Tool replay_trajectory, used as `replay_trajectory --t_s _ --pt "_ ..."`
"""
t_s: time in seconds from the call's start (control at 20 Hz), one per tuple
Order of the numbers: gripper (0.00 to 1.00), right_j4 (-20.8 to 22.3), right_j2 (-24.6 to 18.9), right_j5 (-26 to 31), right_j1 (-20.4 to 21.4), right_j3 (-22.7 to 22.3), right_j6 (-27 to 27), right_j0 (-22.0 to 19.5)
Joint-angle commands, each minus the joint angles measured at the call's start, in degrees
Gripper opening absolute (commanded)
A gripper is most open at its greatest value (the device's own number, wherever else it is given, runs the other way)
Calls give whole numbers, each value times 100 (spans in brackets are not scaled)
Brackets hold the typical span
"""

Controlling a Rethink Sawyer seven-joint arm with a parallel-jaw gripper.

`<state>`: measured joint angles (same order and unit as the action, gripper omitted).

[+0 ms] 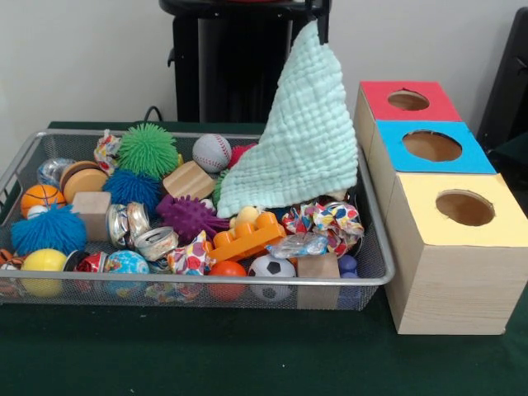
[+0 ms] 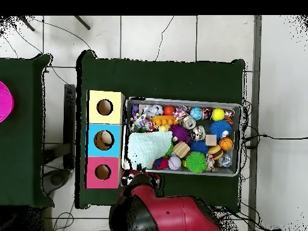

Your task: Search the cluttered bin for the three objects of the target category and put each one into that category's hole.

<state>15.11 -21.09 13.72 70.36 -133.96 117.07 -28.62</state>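
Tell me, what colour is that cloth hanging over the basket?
Pale mint green cloth, clearest in the front view.

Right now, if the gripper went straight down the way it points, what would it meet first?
The gripper holds the mint cloth by its top corner, so the hanging cloth lies directly below. Under it, probably the toys at that end of the bin; depth is unclear, and the cloth hides what lies beneath.

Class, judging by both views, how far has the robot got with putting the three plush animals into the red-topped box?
Done: nothing that shows; the red-topped box's hole looks dark inside.
In hand: the gripper holds a pale green cloth up by one corner, uncovering part of the bin.
Left: no plush animal is plainly in sight, so probably all three remain to be found and dropped in.
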Motion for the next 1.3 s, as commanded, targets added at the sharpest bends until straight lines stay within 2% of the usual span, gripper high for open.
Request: replay_trajectory --t_s 0.05,0.3,0.35,0.45,0.65,0.95,1.15,1.3 --pt "0 303 80 -150 -404 393 156 -325" --pt "0 381 -2 -83 -515 601 2 -456" --pt "100 427 23 -212 -525 620 49 -459" --pt "100 482 182 -414 -522 641 191 -361" --pt "100 586 479 -179 -400 768 299 -92" --pt "100 431 -95 199 -332 799 -242 -634" --pt "100 308 -721 401 -340 788 -778 -1317" --pt "100 461 -1138 670 -433 939 -1339 -1872"
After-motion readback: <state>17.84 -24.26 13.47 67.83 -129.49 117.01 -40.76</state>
